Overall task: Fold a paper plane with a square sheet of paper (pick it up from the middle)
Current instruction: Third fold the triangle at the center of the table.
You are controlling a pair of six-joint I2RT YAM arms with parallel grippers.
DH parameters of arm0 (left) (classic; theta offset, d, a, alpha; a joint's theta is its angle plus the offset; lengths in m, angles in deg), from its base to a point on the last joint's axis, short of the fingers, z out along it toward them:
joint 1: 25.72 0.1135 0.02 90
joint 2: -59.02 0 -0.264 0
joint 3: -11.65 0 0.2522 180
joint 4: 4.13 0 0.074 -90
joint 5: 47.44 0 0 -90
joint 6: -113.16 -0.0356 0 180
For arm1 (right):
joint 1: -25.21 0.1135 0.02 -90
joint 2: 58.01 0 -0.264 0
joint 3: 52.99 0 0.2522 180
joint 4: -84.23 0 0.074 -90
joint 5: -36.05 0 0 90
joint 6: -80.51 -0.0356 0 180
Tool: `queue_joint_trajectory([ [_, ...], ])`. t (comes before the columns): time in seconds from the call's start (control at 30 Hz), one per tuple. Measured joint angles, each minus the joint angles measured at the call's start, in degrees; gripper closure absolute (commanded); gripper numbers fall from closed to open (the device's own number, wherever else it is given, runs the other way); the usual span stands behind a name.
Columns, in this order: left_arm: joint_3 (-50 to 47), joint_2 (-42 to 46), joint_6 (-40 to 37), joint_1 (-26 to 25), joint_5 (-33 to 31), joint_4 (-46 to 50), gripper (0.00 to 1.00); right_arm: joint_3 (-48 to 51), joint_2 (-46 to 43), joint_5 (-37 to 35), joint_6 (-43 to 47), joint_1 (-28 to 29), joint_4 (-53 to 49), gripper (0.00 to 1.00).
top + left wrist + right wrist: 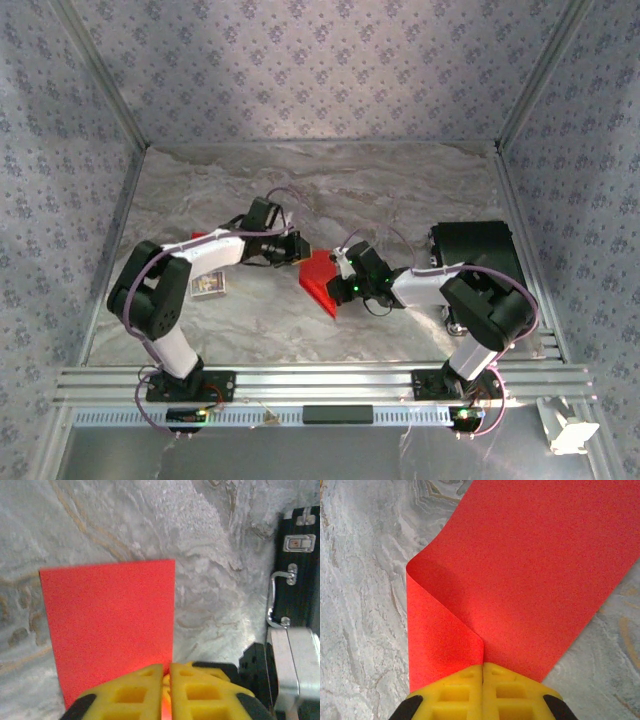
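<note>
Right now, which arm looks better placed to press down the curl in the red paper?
Probably left: the right jaws pinch the red paper where one layer curls over, so the fold starts at their tips. The left jaws are still free, close to that curl.

Marble table (300,190), red paper (320,287), black case (475,250)

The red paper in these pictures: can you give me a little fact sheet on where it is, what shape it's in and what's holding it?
Item: square sheet of paper, bright red, plain
Shape: curled over itself in one rounded fold, not pressed flat
Left gripper: nearly shut, holding nothing
Right gripper: shut, pinching where the fold comes together
Surface: marbled grey table
Nearby: black case to the right; small printed card to the left
</note>
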Motion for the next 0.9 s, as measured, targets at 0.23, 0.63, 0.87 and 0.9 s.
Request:
queue_joint_trajectory([
  [0.23,-7.4,1.0,7.7,-1.3,3.8,-8.7,0.95,0.0,0.0,-0.8,0.0,-0.2,0.2,1.0],
  [0.63,-12.5,0.0,14.6,-4.9,5.5,-17.7,1.0,0.1,0.0,-1.1,0.0,-0.5,0.4,1.0],
  [0.87,-13.3,-0.7,15.3,-5.5,5.5,-19.1,1.0,0.1,0.0,-1.3,0.0,-0.6,0.4,1.0],
  [0.9,-13.4,-0.8,15.3,-5.6,5.5,-19.3,1.0,0.1,0.0,-1.3,0.0,-0.6,0.4,1.0],
])
